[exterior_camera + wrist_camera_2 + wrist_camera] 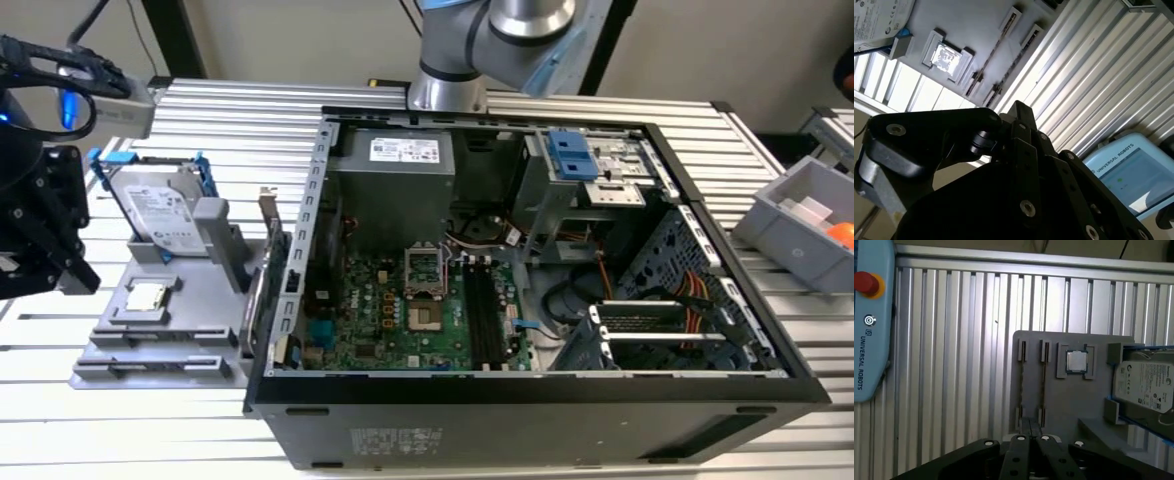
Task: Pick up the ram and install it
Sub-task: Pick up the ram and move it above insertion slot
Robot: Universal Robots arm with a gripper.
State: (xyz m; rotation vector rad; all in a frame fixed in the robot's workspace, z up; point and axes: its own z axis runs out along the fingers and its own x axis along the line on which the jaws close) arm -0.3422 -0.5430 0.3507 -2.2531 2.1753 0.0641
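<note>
Now | end effector (1031, 425) seemingly together | first wrist view: ram (1044, 385) in tray (1074, 400) | exterior view: open case (534, 420)

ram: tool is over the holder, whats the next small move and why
Probably open the tool and shift it sideways over one ram. In the first wrist view its shut tips appear to line up between the two sticks standing on edge in the holder, gripping nothing, so neither looks centred for a grasp.
</note>
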